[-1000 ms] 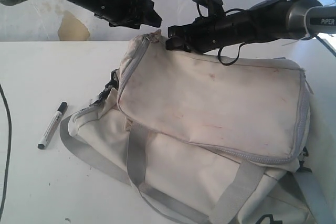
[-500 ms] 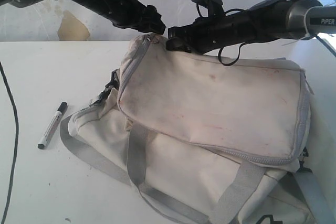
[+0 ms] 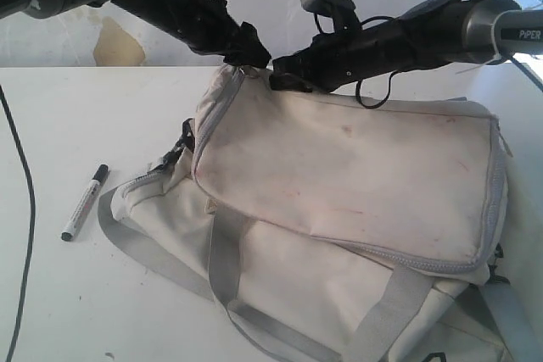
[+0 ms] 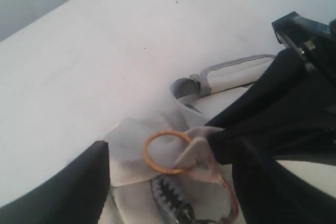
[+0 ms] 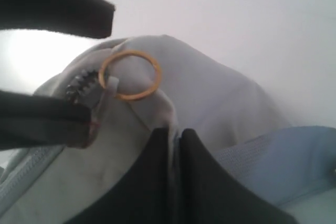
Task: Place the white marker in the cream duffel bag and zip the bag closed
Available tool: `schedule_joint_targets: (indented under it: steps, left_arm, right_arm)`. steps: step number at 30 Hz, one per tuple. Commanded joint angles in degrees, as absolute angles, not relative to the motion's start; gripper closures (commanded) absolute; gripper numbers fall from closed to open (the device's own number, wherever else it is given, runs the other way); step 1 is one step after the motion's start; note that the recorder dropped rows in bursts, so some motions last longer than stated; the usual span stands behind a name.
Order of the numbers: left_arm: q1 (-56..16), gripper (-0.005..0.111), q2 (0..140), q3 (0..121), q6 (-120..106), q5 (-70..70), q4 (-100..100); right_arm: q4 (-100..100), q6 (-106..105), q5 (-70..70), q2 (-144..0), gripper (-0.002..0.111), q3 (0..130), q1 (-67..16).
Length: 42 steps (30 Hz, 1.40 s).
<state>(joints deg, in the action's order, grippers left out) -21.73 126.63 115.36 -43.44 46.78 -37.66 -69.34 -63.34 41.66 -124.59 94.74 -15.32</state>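
White marker (image 3: 85,202) beside cream duffel bag (image 3: 339,175), right fingers (image 5: 152,182) pinching it

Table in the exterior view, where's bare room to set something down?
Bare table lies between the back wall and the white marker, and again from the marker to the near edge, left of the cream duffel bag. Crowded: the bag's far corner, where the left gripper and right gripper meet; the bag fills the right side.
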Motion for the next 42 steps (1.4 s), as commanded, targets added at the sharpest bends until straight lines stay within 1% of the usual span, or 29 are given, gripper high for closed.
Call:
schedule_joint_targets:
  steps: [1, 8, 14, 19, 22, 23, 30, 32, 42]
  left_arm:
    - [-21.9, 0.034, 126.5, 115.4, -43.3, 45.6, -37.8]
    - [-21.9, 0.034, 127.4, 115.4, -43.5, 47.0, -36.0]
    - [-21.9, 0.034, 127.3, 115.4, -53.7, 48.7, -42.7]
    - [-21.9, 0.035, 127.4, 115.4, -54.1, 50.6, -39.8]
    - [-21.9, 0.046, 127.4, 115.4, -53.9, 50.5, -36.8]
    - [-21.9, 0.054, 127.4, 115.4, -53.9, 50.5, -36.6]
    - [-21.9, 0.094, 127.4, 115.4, -55.7, 50.6, -36.7]
    - [-21.8, 0.107, 127.4, 115.4, -55.7, 50.5, -36.7]
    - [-21.8, 0.107, 125.2, 115.4, -55.4, 50.9, -36.8]
  right_arm:
    - [-67.9, -67.4, 44.0, -124.7, 0.108, 94.8, -14.8]
    - [-68.2, -72.9, 46.0, -124.7, 0.108, 94.8, -14.8]
    - [-68.4, -73.3, 46.1, -124.7, 0.108, 94.8, -14.8]
    - [-68.4, -73.3, 46.1, -124.7, 0.108, 94.8, -14.8]
    - [-68.5, -73.3, 46.1, -124.7, 0.108, 94.8, -14.8]
    - [-68.5, -73.3, 46.0, -124.7, 0.108, 94.8, -14.8]
    - [-68.6, -73.3, 45.5, -124.7, 0.108, 94.8, -14.8]
    - [-68.6, -73.3, 45.3, -124.7, 0.108, 94.8, -14.8]
    - [-68.7, -64.2, 40.5, -124.7, 0.108, 94.8, -14.8]
